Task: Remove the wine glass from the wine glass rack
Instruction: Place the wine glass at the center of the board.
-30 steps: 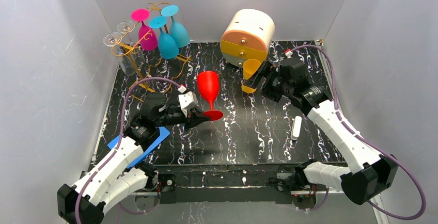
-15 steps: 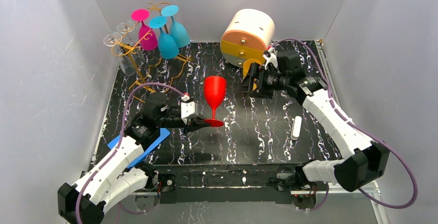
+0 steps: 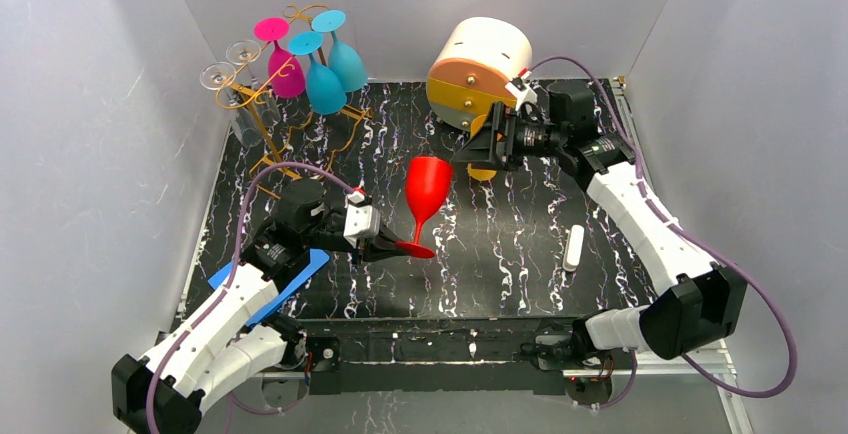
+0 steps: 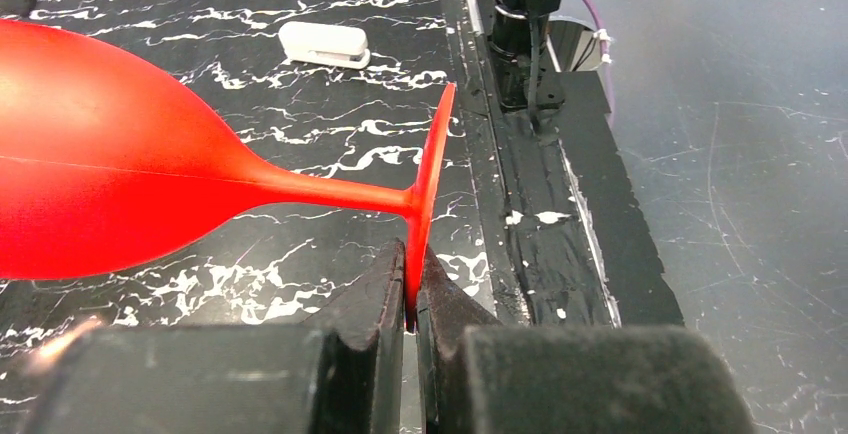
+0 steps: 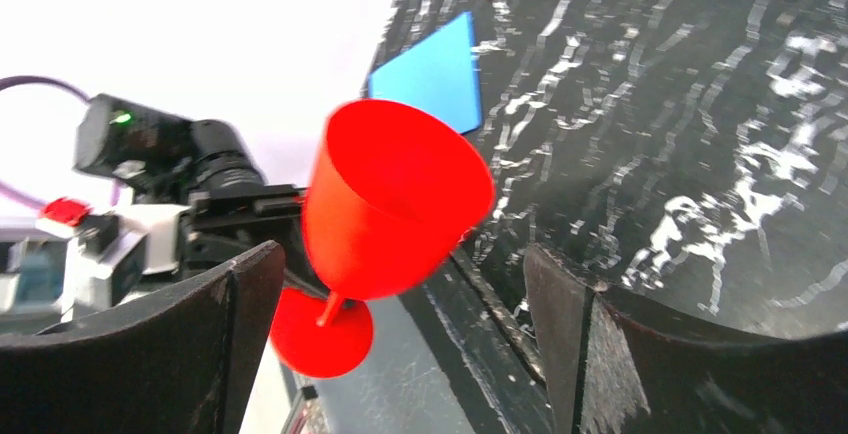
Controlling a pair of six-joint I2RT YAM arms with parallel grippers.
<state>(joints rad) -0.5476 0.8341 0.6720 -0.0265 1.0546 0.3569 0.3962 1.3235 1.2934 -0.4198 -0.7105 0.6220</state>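
Note:
A red wine glass point(image 3: 426, 192) is held tilted above the middle of the black table, off the rack. My left gripper point(image 3: 392, 248) is shut on the rim of its foot; the left wrist view shows the fingers point(image 4: 385, 294) pinching the thin red foot point(image 4: 424, 194). My right gripper point(image 3: 478, 146) is open and empty, a little to the right of the glass bowl and in front of the drawer box. In the right wrist view the red glass point(image 5: 390, 199) sits ahead between my open fingers point(image 5: 245, 324). The gold wire rack point(image 3: 262, 119) stands at the back left.
Pink, two blue and two clear glasses point(image 3: 325, 79) hang on the rack. A round cream-and-orange drawer box point(image 3: 478, 74) stands at the back centre. A white bar point(image 3: 573, 248) lies at the right, a blue card point(image 3: 285, 279) near the left arm.
My left gripper has carried the red glass a little toward the front, tilting it. My right gripper has moved back and left, toward the drawer box and the glass.

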